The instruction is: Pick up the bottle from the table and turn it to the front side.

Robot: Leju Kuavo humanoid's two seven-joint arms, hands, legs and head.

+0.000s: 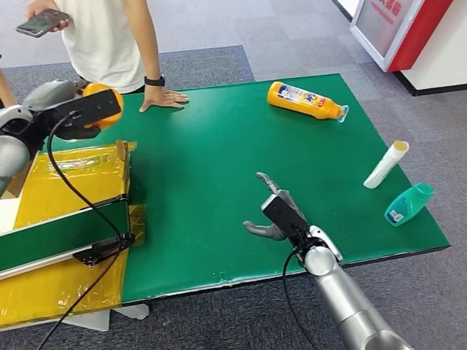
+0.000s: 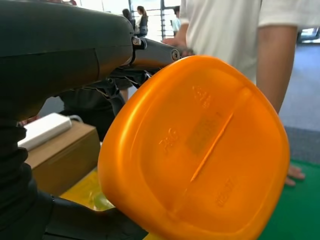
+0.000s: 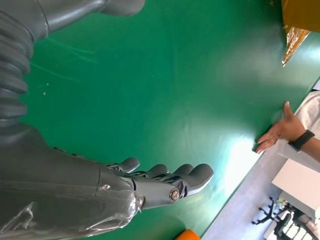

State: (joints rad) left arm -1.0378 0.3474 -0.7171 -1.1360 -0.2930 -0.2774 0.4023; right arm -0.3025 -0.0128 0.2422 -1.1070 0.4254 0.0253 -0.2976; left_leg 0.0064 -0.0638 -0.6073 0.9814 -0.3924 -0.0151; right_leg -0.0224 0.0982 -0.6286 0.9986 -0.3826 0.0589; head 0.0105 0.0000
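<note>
Bottle (image 2: 196,150) up off the green table (image 1: 231,182), orange base towards the wrist camera, clasped in the left hand (image 1: 82,109) above the yellow-taped conveyor (image 1: 71,182). Smooth, stiff plastic, likely slick and probably light; a hold across the broad flat sides looks safest. Right hand (image 1: 275,211) hovers, fingers spread, holding nothing.

Your right hand (image 3: 151,182) hovers over the green mat (image 3: 170,85), fingers (image 3: 196,175) stretched out straight and apart, holding nothing. At the mat's far edge a person's hand (image 3: 277,132) lies flat, a black watch (image 3: 302,140) on the wrist. Yellow film (image 3: 298,20) shows at 1 corner.
</note>
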